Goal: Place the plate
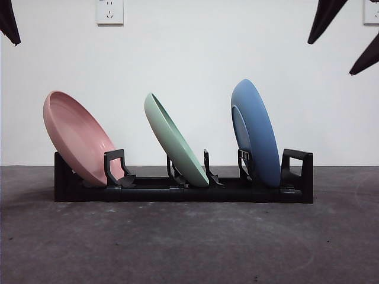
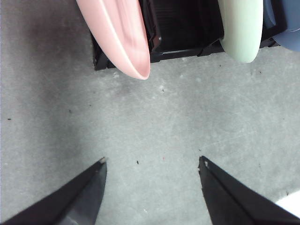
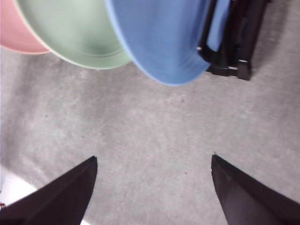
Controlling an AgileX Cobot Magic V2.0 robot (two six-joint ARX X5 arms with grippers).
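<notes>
Three plates stand in the black rack [image 1: 296, 177] on the bench [image 1: 189, 236]: the pink plate [image 1: 77, 139] at one end, the green plate [image 1: 174, 142] in the middle slot, the blue plate [image 1: 257, 133] at the other end. All three lean the same way, and each one is seated between the rack's prongs, so the placing looks done.

The plates look stiff and smooth (probably plastic or glazed ceramic, I cannot tell which), so they are likely slippery under hard jaws and could chip if dropped. The best place to take hold is the upper rim, which stands free above the rack; the lower rim is shut in by the prongs.

The left gripper [image 2: 152, 164] hangs over bare bench just in front of the pink plate, its jaws spread wide and holding nothing. The right gripper [image 3: 152, 161] is the same, spread and empty, above the bench near the blue plate. The neighbouring plates stand well apart, so a rim grasp can come from above or from the side.
</notes>
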